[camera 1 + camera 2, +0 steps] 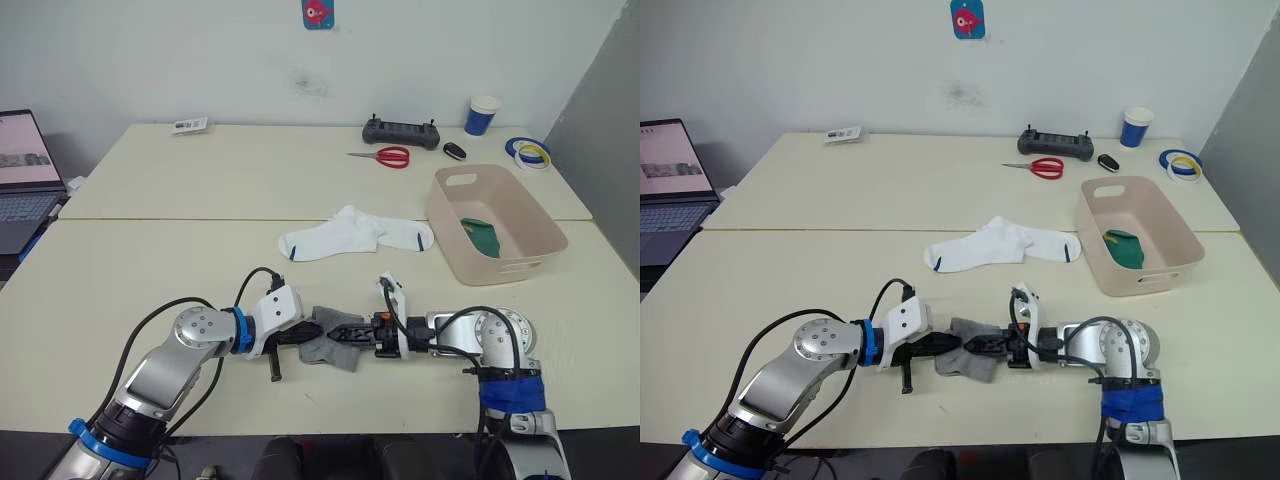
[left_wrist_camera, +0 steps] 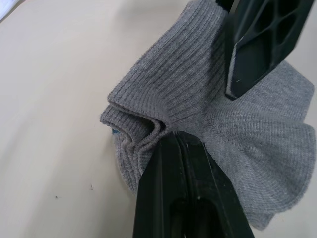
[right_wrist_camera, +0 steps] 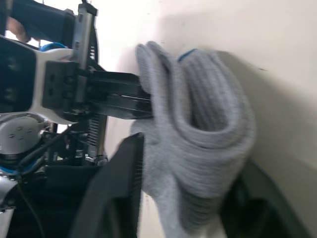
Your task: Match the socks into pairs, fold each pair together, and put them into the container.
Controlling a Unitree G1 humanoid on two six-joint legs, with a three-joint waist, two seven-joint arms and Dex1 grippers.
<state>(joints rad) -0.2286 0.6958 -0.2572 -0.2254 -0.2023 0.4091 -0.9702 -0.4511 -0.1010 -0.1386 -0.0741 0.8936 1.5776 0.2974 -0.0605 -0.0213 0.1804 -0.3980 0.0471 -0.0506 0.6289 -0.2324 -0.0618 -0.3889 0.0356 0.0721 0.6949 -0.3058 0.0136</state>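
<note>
A bunched pair of grey socks (image 1: 332, 350) lies near the table's front edge, between my two grippers. My left gripper (image 1: 312, 330) is shut on its ribbed cuff (image 2: 148, 114), fingertips pinched together at the fabric's fold. My right gripper (image 1: 348, 333) comes from the opposite side and is closing on the folded grey bundle (image 3: 198, 134), one finger on each side. Two white socks (image 1: 355, 235) with dark toe tips lie overlapped mid-table. The pink-beige container (image 1: 447, 225) stands to the right with a dark green sock (image 1: 483, 237) inside.
At the back of the table lie red scissors (image 1: 390, 156), a black controller (image 1: 401, 131), a black key fob (image 1: 455, 150), a blue-and-white cup (image 1: 481, 115) and tape rolls (image 1: 530, 153). A laptop (image 1: 22, 180) is at the far left, a small card (image 1: 189, 125) behind.
</note>
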